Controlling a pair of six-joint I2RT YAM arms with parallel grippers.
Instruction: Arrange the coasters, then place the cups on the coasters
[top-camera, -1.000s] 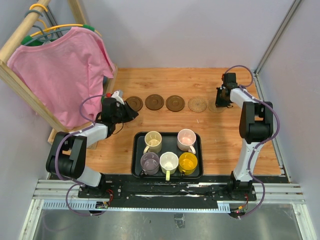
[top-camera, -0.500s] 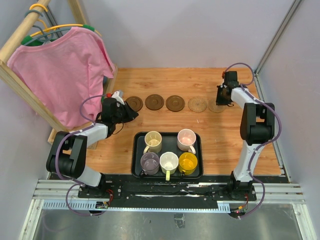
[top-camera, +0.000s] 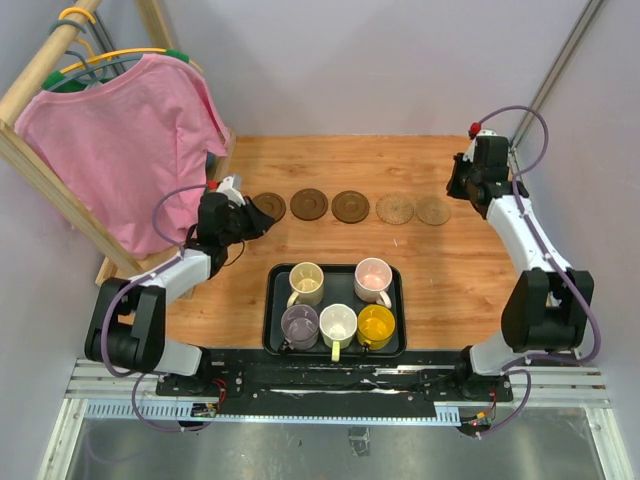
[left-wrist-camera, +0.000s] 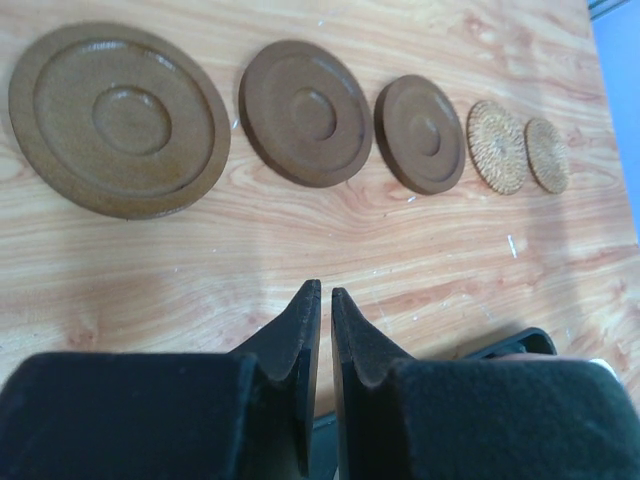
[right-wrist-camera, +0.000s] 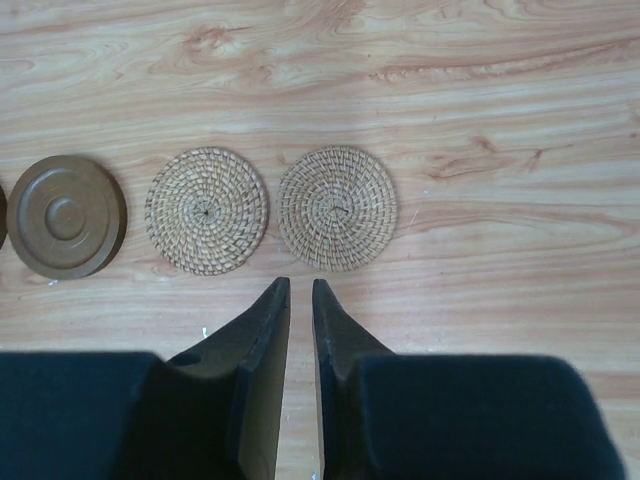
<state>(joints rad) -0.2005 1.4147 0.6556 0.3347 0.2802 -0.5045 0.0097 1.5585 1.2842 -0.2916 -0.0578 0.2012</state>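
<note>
Five coasters lie in a row across the table: three dark brown ones (top-camera: 268, 206) (top-camera: 309, 204) (top-camera: 350, 206), then two tan woven ones (top-camera: 395, 209) (top-camera: 433, 210). Five cups stand in the black tray (top-camera: 270, 300): cream (top-camera: 306, 281), pink (top-camera: 373, 278), grey-lilac (top-camera: 300, 324), white (top-camera: 338, 324) and amber (top-camera: 376, 325). My left gripper (left-wrist-camera: 320, 287) is shut and empty, just short of the leftmost dark coaster (left-wrist-camera: 120, 118). My right gripper (right-wrist-camera: 300, 282) hovers near the two woven coasters (right-wrist-camera: 207, 210) (right-wrist-camera: 337, 207), its jaws a narrow gap apart with nothing between them.
A wooden rack (top-camera: 40, 160) with a pink shirt (top-camera: 130, 130) stands at the back left, close to my left arm. Grey walls close off the back and the right. A metal post (top-camera: 555, 75) runs up the back right corner.
My right gripper has lifted off the rightmost woven coaster and drawn back to the right, jaws parting slightly. That coaster now lies uncovered. The left gripper has barely shifted.
</note>
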